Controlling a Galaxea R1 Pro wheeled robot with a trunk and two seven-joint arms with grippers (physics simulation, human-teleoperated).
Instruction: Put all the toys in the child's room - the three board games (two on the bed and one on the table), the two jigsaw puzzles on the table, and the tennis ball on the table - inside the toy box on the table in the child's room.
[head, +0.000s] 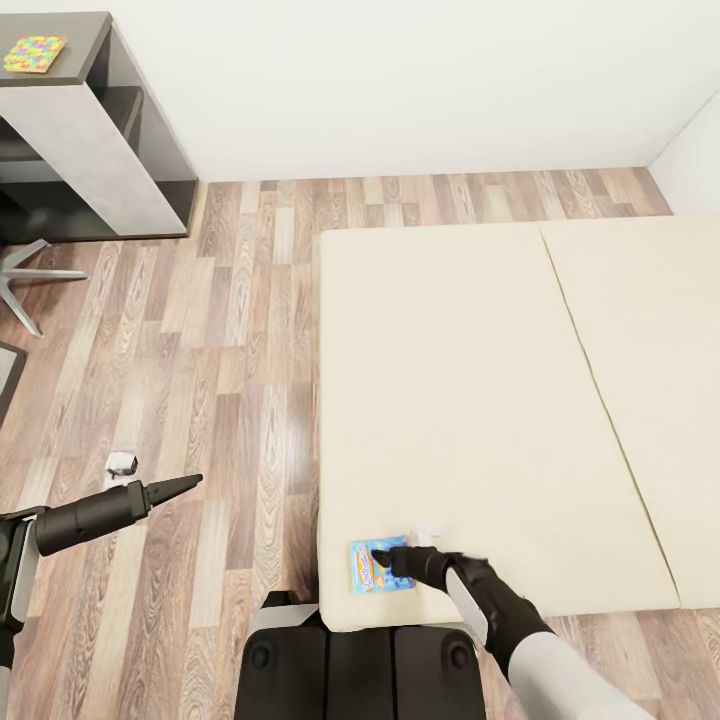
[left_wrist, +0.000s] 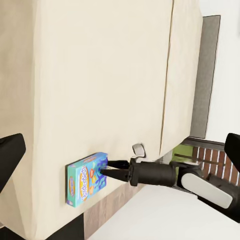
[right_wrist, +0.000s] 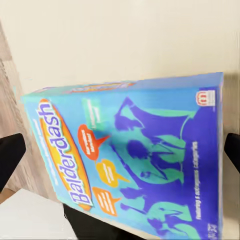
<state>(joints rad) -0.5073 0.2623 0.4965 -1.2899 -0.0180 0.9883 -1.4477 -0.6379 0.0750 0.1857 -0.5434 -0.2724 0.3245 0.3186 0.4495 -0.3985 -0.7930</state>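
Observation:
A small blue board game (head: 368, 568) lies flat on the bed (head: 480, 400), at the cream cover's near left corner. My right gripper (head: 385, 556) hovers right over it, open, with its fingers spread past the box's sides in the right wrist view, where the box (right_wrist: 130, 160) reads "Balderdash". The left wrist view catches the same box (left_wrist: 87, 179) with the right gripper (left_wrist: 106, 169) at its end. My left gripper (head: 186, 484) hangs open over the wood floor, left of the bed and holding nothing. A jigsaw puzzle (head: 34, 53) lies on the table (head: 85, 110) at the far left.
A grey swivel chair base (head: 30, 270) stands on the floor below the table. Bare plank floor (head: 240, 330) stretches between table and bed. A white wall (head: 420, 80) closes the room behind. My dark base (head: 360, 660) presses against the bed's near edge.

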